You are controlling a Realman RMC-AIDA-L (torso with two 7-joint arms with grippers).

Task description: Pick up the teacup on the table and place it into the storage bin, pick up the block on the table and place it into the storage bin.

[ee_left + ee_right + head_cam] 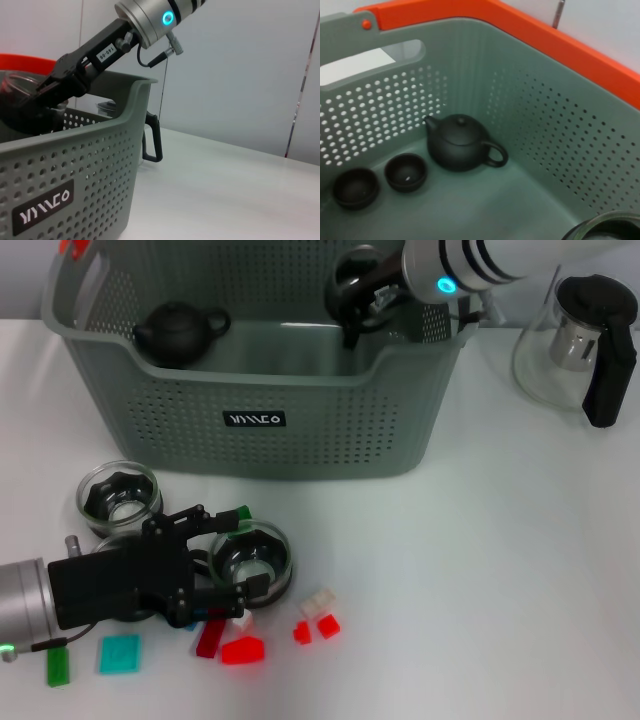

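Head view: your right claw (352, 300) hangs inside the bin (300, 450), clamped on a glass teacup; next, let go and lift clear. Your left claw (225, 565), fingers apart, hovers above the worktop (480, 570) over another teacup (252, 558), just above the blocks (243, 649).
Left wrist view: right claw (47, 90) inside the bin.
Right wrist view: bin holds a dark teapot (460, 142) and two small dark cups (406, 172).

Teapot (178, 332) crowds storage bin (300, 390) left; middle open.
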